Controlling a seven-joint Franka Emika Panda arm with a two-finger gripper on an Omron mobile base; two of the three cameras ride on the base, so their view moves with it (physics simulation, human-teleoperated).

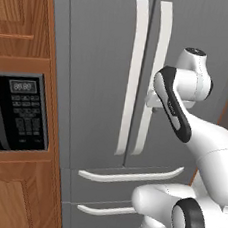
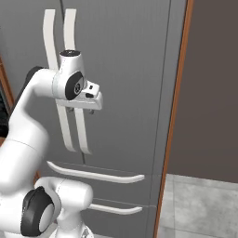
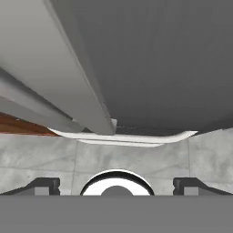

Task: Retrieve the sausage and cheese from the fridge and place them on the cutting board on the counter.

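- The fridge (image 1: pixel 100 74) was a tall grey appliance with two upper doors, both closed, meeting at a thin dark seam down the middle.
- Two long white vertical handles (image 1: pixel 134 73) ran side by side along that seam, one on each door.
- Below the doors sat two drawers, each with a white horizontal handle (image 1: pixel 129 175), one above the other.
- The fridge stood between a brown wooden cabinet wall holding a black microwave (image 1: pixel 16 112) on one side and a thin wooden panel (image 2: pixel 175 107) on the other.
- The gripper (image 2: pixel 86 104) sat right at the fridge's vertical handles, about mid-height on the doors.
- In the hand view its two dark fingertips (image 3: pixel 43 185) stood far apart at the lower corners, so the claw was spread wide with nothing between the tips.
- Whether the fingers touched a handle could not be told from the base views, as the white wrist covered the spot.
- With the doors closed, nothing inside the fridge could be seen.
- The hand view showed a white drawer handle (image 3: pixel 127 138) above grey tiled floor (image 3: pixel 41 157).
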